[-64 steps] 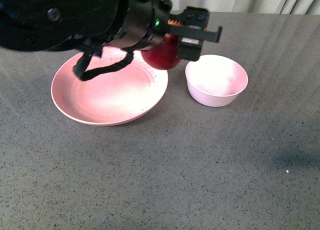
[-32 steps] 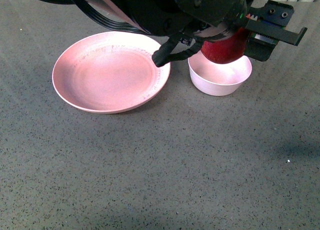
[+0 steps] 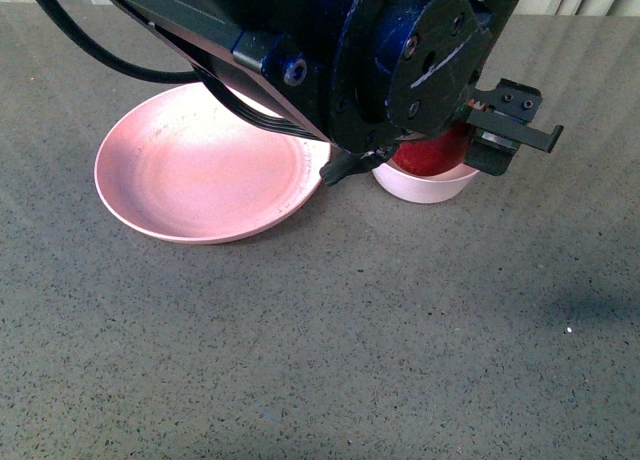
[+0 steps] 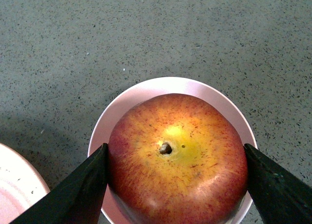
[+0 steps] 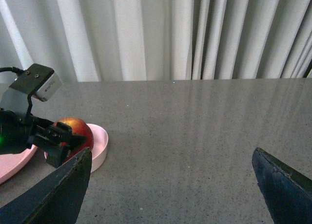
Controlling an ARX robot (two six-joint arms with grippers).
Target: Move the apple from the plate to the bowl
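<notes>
The left gripper [image 4: 178, 185], its dark fingers [image 4: 85, 195] pressed to either side of the apple [image 4: 178, 151], holds the fruit low in the mouth of the small pale bowl [image 4: 161, 85], just beside the bare pink plate [image 3: 200, 170]. The placing step looks nearly done; what remains is likely to part the fingers and lift clear without dragging the bowl. Dark red, yellow around its stem pit, the apple nearly fills the bowl; the right gripper [image 5: 173, 190] hangs wide and empty.

Apple [image 5: 77, 128] in small pink bowl [image 5: 100, 145]
</notes>
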